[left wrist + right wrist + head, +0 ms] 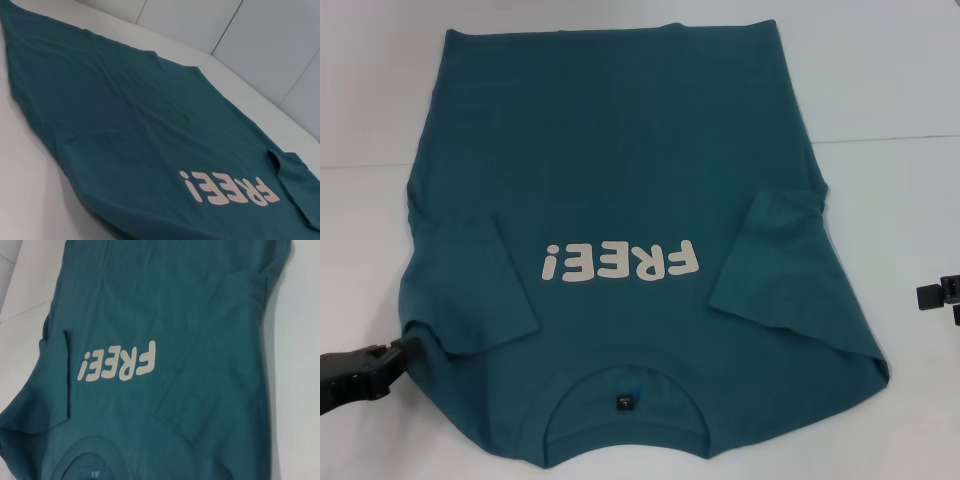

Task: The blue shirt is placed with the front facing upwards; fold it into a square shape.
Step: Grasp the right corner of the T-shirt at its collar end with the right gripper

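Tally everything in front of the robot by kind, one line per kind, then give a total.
Blue shirt: 1, lying flat, "FREE!" lettering up, both sleeves folded in
Grippers: 2, left gripper at the shirt's near left shoulder edge, right gripper off to the right, apart from the shirt
White table: 1
Total: 4

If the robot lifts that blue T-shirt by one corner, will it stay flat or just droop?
The blue shirt would probably droop: it lies limp with soft wrinkles and both sleeves already folded in flat. It looks light, thin cloth. Pushed by the left gripper at its shoulder edge, it would likely bunch rather than slide.
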Action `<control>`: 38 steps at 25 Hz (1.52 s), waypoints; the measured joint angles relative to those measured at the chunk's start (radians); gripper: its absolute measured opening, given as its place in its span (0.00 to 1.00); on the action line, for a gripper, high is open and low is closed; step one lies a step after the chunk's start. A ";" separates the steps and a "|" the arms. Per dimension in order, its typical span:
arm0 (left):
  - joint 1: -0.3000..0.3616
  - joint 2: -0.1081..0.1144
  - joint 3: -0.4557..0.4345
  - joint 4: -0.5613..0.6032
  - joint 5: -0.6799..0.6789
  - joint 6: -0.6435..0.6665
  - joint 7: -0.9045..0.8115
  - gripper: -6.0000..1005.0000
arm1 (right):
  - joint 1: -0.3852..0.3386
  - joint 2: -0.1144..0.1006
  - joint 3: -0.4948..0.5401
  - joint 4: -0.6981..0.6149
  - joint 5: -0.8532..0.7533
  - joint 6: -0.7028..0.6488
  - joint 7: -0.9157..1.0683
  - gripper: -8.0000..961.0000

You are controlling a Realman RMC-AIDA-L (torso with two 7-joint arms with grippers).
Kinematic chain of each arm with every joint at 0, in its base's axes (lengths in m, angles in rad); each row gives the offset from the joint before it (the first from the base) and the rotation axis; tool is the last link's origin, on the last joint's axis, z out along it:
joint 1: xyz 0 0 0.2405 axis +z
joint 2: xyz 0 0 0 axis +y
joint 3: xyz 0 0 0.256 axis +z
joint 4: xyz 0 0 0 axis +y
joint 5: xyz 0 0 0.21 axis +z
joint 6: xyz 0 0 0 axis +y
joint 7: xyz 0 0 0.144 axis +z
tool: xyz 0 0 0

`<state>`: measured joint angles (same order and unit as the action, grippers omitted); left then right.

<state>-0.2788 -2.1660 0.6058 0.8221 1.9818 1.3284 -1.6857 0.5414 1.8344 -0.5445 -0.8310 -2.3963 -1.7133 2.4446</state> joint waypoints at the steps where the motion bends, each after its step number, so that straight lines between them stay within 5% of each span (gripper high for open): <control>1: 0.000 0.000 0.000 0.000 0.000 0.000 0.000 0.04 | 0.000 0.000 0.000 -0.001 0.000 0.000 0.000 0.90; 38: -0.007 -0.002 0.005 0.009 -0.002 0.030 -0.004 0.04 | 0.013 0.015 0.001 0.009 -0.004 0.064 0.007 0.89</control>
<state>-0.2860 -2.1681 0.6111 0.8315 1.9794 1.3587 -1.6893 0.5542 1.8499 -0.5438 -0.8221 -2.4008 -1.6496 2.4513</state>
